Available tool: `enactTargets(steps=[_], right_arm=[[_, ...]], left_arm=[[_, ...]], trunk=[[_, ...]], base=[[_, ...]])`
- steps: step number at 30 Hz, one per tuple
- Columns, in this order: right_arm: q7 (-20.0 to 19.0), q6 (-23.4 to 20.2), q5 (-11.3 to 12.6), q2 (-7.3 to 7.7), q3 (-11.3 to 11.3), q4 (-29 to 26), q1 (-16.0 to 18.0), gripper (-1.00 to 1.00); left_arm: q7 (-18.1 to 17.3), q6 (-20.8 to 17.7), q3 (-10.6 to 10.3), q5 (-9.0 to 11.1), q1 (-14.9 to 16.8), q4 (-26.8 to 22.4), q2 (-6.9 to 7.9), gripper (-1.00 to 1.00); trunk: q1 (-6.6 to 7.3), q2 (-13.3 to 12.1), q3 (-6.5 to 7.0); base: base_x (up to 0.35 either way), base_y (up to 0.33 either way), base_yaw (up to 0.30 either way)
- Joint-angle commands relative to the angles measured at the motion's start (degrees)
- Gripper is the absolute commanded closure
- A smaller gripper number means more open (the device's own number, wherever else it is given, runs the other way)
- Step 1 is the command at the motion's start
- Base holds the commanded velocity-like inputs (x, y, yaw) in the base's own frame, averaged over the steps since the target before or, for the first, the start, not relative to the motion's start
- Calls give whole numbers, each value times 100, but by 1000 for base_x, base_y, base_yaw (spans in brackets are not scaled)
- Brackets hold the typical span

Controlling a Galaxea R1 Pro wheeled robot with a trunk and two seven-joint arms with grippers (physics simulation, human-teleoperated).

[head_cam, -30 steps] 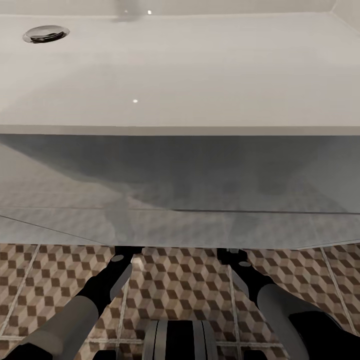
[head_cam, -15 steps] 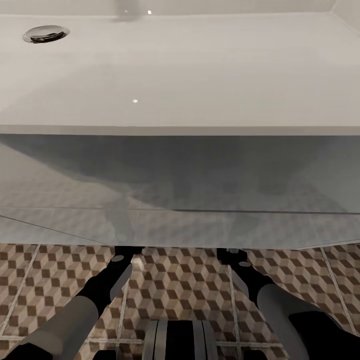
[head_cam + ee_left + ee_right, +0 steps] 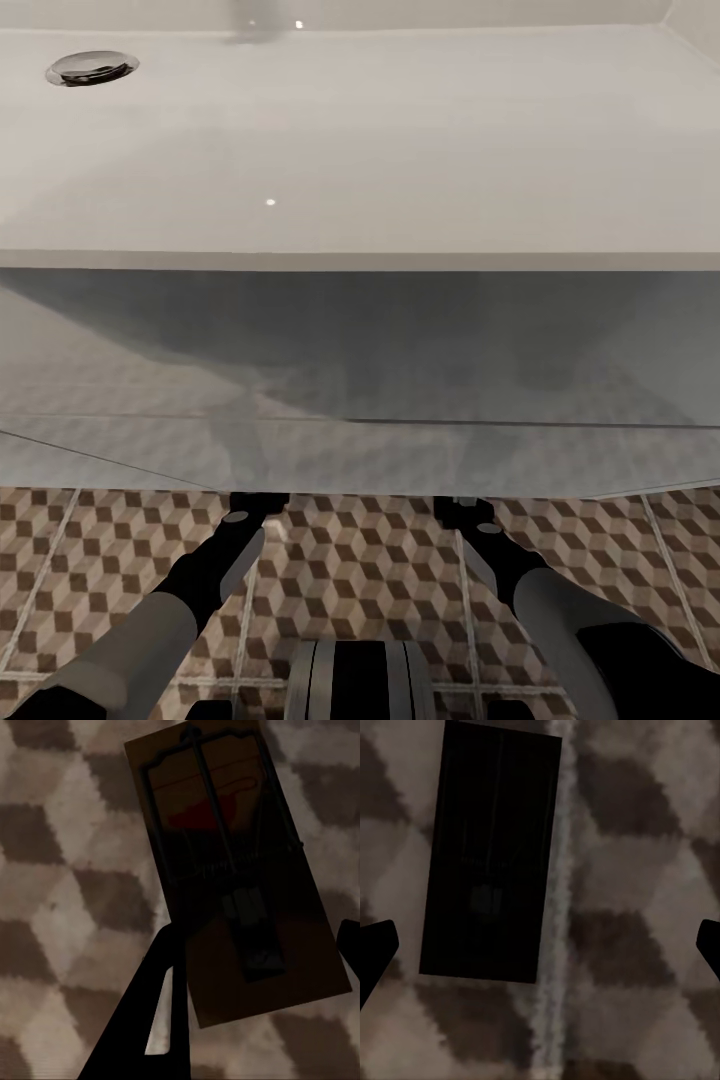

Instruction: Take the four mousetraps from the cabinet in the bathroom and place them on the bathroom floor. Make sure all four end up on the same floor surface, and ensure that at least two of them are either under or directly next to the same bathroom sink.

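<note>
From the head view I look down on the white bathroom sink; both my arms reach under its vanity and their hands are hidden there. In the left wrist view a brown mousetrap with dark metal parts and a red patch lies tilted between the dark fingers. It looks lifted off the cube-patterned bathroom floor, with my left gripper shut on it. In the right wrist view another mousetrap lies flat in shadow on the floor. My right gripper is open above it, its fingertips far apart.
The sink's chrome drain sits at the far left of the basin. The vanity's glossy white front overhangs the floor tiles. My left arm and right arm pass beneath it, with my trunk low between them.
</note>
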State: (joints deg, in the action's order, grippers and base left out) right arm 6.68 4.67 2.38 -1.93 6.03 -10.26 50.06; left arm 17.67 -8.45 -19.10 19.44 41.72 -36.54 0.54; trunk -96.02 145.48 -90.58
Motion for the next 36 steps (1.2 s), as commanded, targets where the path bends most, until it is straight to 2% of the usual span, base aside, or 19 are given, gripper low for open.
enactTargets(steps=[1,7,14,18,36], right_arm=[[32,16,26,1,47,6,3,-100],[32,17,25,0,47,6,3,-100],[32,16,10,10,47,6,3,-100],[30,17,2,15,47,6,3,-100],[35,22,-4,9,46,6,3,-100]], left_arm=[[53,-37,-34,25,2,-11,4,100],[42,-64,-33,17,2,-47,-7,100],[28,-71,-33,22,2,26,-170,100],[27,-67,-33,30,2,83,-200,100],[17,17,-29,35,2,575,-209,100]], trunk=[[1,1,-3],[1,1,-3],[1,1,-3],[1,1,-3],[1,1,-3]], base=[[0,0,0],[0,0,0],[0,0,0],[0,0,0],[0,0,0]])
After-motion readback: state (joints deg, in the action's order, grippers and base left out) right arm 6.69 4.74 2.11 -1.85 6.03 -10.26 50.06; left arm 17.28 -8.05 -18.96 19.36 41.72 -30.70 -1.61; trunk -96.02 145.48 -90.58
